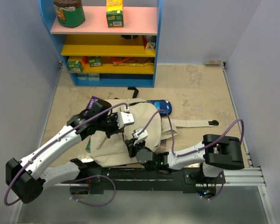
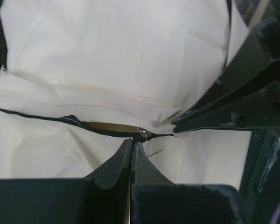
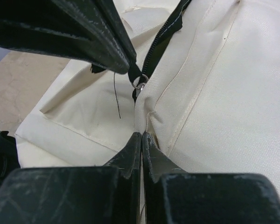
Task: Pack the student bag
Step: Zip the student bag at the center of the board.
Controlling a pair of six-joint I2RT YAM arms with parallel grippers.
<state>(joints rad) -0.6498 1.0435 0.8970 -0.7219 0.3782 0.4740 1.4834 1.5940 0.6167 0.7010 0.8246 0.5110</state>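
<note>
The student bag (image 1: 116,140), cream canvas, lies flat in the middle of the floor between both arms. In the left wrist view my left gripper (image 2: 132,142) is shut, its tips meeting on the metal zip pull (image 2: 143,136) at the end of a black zip (image 2: 84,125) that gapes a little. In the right wrist view my right gripper (image 3: 142,135) is shut on a pinched fold of the bag's fabric (image 3: 214,93), just below the zip pull (image 3: 139,84). The left fingers (image 3: 98,37) cross above it. The two grippers sit close together on the bag (image 2: 112,56).
A blue pencil case (image 1: 159,106) lies at the bag's far right edge. A purple book (image 1: 92,102) pokes out at its far left. A beige strap (image 1: 191,123) with a black end runs right. A blue shelf unit (image 1: 107,46) with boxes stands at the back.
</note>
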